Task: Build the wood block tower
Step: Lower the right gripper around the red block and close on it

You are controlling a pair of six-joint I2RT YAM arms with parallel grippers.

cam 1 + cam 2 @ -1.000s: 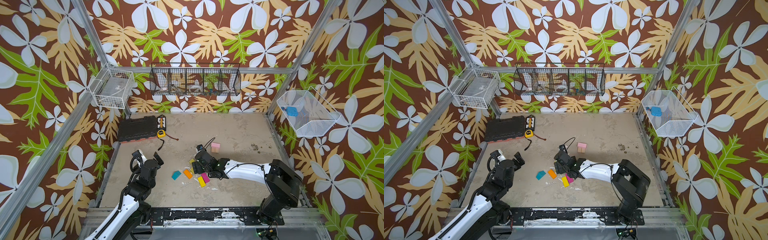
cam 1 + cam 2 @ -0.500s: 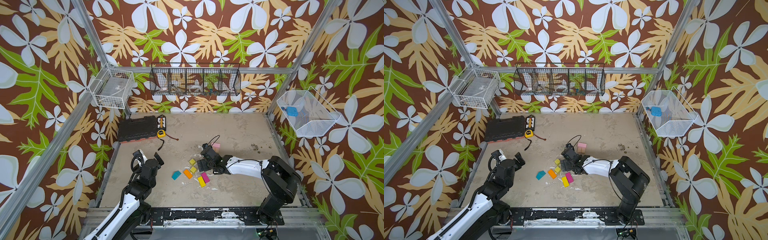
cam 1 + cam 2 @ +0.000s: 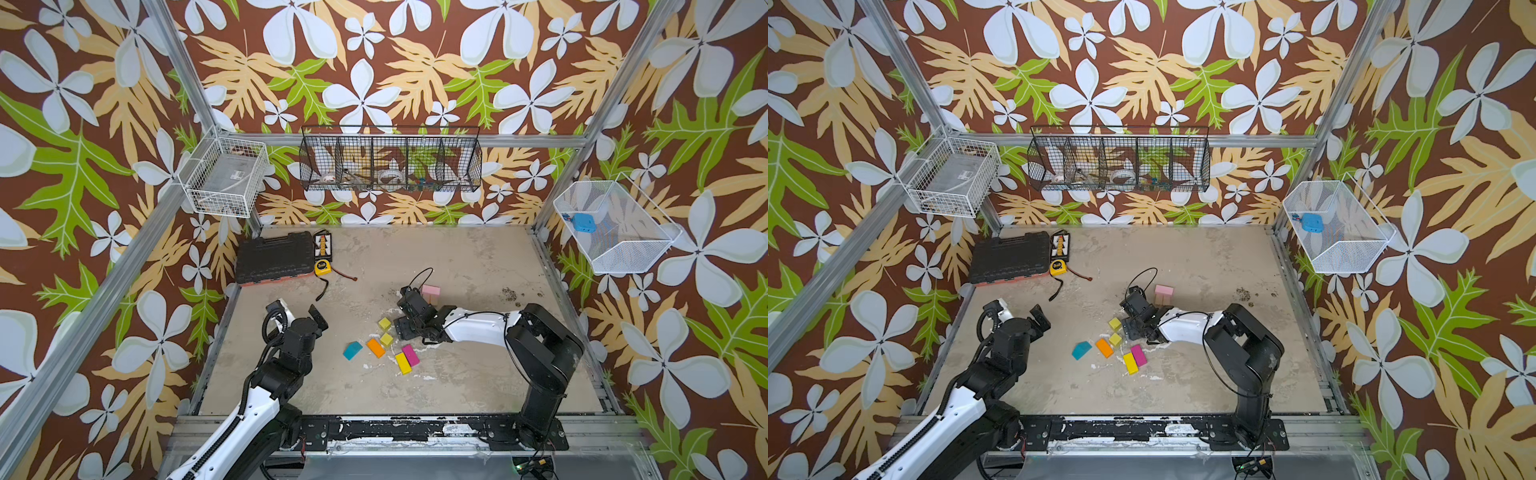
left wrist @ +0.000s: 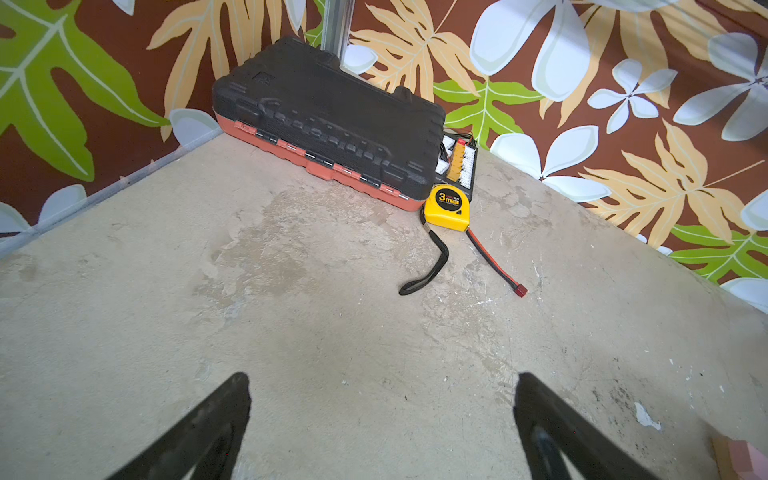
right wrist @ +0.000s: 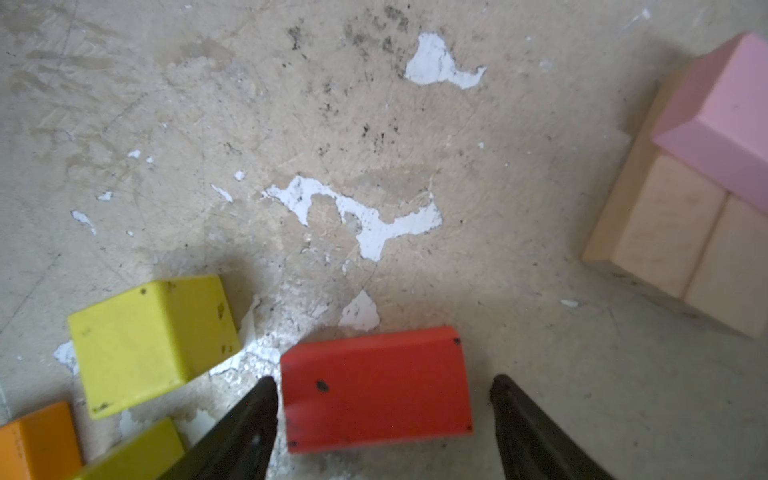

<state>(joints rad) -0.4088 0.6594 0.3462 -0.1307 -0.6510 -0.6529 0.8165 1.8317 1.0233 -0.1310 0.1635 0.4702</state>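
My right gripper [image 5: 383,381] is open and straddles a red brick [image 5: 376,390] lying flat on the floor. One finger sits against the brick's edge and the other stands off with a gap. In both top views that gripper hides the brick. The tower [image 3: 431,293] is a pink block [image 5: 723,120] on tan planks [image 5: 681,249], just beyond the right gripper. Loose wood blocks lie nearby: two yellow-green cubes [image 3: 385,323], orange [image 3: 375,347], teal [image 3: 352,350], yellow [image 3: 402,363] and magenta [image 3: 410,354]. My left gripper [image 3: 295,309] hangs open over bare floor.
A black tool case [image 3: 274,257] lies at the back left with a yellow tape measure [image 3: 322,267], its strap and a red-tipped cable beside it. Wire baskets [image 3: 390,164] hang on the walls above the floor.
My right gripper has shifted a little back and right, uncovering the two yellow-green cubes. The left arm has not moved.
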